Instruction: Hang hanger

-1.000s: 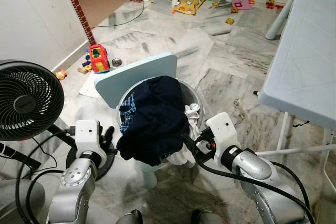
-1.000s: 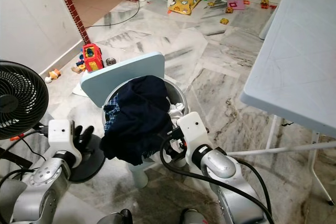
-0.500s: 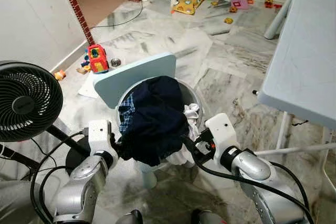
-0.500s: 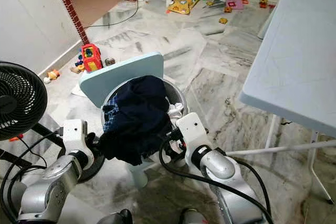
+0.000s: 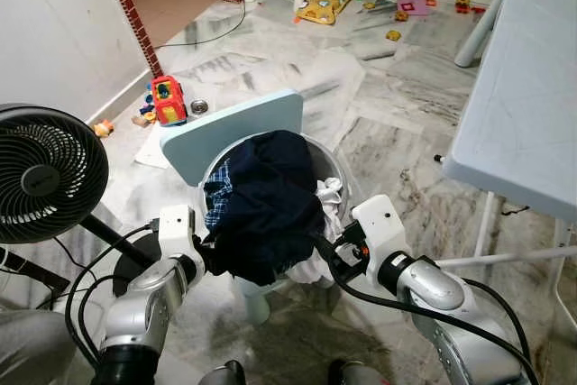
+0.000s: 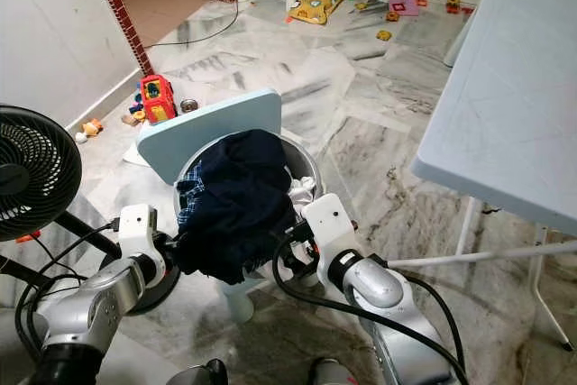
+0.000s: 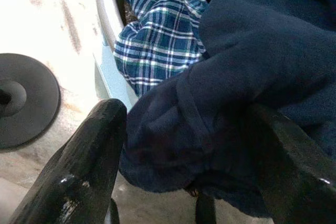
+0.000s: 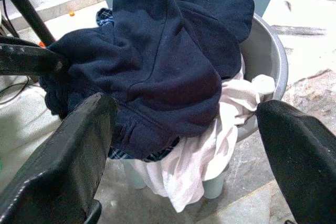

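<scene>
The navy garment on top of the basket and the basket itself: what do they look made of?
Navy garment: likely thick fleece or sweatshirt knit; matte, soft folds, stitched hem. Basket: probably moulded plastic; smooth grey rim with a slight sheen.

Grey-veined marble floor [image 5: 379, 96], white wall [image 5: 54, 24], pale blue table [image 5: 523, 105], black fan [image 5: 45, 173]

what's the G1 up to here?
It stands over a grey basket heaped with clothes on a pale blue chair. The left pincer is open around the hanging edge of a navy sweater on top of the pile; the right pincer is open too, facing the basket from the other side. No hanger in sight.
</scene>
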{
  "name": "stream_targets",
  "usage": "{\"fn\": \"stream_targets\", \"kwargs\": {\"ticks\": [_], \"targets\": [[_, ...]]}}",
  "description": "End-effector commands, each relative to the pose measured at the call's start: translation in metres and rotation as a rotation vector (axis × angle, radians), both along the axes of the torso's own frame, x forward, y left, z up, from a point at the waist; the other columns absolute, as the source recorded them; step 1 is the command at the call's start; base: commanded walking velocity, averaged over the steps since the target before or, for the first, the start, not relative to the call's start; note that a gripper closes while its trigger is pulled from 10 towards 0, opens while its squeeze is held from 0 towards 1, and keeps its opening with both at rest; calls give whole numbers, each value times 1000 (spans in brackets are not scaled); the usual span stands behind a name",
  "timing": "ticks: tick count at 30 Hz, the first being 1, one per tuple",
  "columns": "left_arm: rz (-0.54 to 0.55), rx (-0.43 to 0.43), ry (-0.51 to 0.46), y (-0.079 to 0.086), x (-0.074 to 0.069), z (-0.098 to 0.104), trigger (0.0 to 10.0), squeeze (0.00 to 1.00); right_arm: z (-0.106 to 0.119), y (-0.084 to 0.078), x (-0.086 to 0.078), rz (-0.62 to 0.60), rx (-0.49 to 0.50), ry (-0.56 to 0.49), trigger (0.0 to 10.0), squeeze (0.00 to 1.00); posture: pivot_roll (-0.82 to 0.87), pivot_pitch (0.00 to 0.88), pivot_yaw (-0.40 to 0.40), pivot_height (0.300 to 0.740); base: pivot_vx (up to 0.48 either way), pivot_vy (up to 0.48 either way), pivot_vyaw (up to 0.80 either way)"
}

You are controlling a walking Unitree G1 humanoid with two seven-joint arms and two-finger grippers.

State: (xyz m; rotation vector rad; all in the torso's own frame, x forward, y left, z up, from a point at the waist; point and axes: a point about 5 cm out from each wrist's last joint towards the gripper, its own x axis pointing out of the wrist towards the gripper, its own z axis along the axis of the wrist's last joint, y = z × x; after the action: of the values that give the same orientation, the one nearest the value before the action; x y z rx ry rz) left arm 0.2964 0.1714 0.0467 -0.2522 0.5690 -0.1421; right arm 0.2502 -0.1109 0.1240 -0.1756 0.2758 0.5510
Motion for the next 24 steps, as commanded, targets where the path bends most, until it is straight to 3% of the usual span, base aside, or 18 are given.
{"fn": "stream_targets", "kwargs": {"ticks": [1, 2, 11, 24], "targets": [[5, 5, 14, 4, 0, -4, 2588, 0, 3, 1, -2, -3, 0, -12, 10000, 0, -169, 181, 69, 740, 0, 0, 0], [-4, -14, 25, 1, 6, -6, 0, 0, 3, 1, -3, -4, 0, -12, 10000, 0, -173, 181, 68, 740, 0, 0, 0], [-46, -54, 59, -17, 16, -14, 0, 0, 4, 1, -2, -3, -8, -19, 10000, 0, -188, 165, 72, 740, 0, 0, 0], [-14, -65, 18, -12, 22, -13, 0, 0, 5, 4, 2, 6, -6, -30, 10000, 0, -178, 140, 61, 740, 0, 0, 0]]}}
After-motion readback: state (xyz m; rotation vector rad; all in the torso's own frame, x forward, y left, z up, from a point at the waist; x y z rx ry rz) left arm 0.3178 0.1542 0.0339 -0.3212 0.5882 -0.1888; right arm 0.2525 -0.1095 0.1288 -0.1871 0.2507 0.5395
